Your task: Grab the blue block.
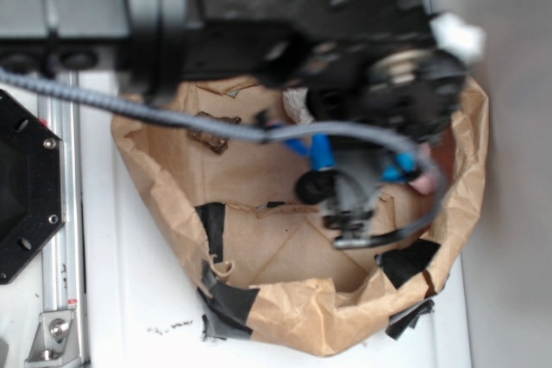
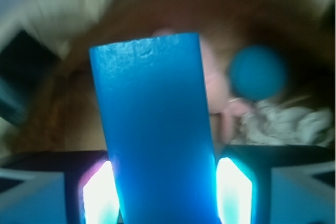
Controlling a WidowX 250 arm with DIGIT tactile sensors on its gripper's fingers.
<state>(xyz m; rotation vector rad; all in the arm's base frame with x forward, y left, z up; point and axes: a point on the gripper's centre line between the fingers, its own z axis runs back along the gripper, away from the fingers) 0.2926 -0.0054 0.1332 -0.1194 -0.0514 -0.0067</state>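
Note:
In the wrist view the blue block (image 2: 155,129) is a flat, bright blue rectangle that stands up between my jaws and fills the middle of the frame. My gripper (image 2: 165,195) is shut on it, and the lit pads (image 2: 100,192) press on its two long sides. In the exterior view the gripper (image 1: 349,208) hangs low inside the brown paper bag (image 1: 285,308). The arm hides the block there.
A round teal-blue ball (image 2: 257,72) lies behind the block on the right, with a pink thing (image 2: 231,116) and a crumpled white thing (image 2: 286,121) near it. The bag has raised crumpled walls and black tape patches (image 1: 228,299). A metal rail (image 1: 60,213) runs along the left.

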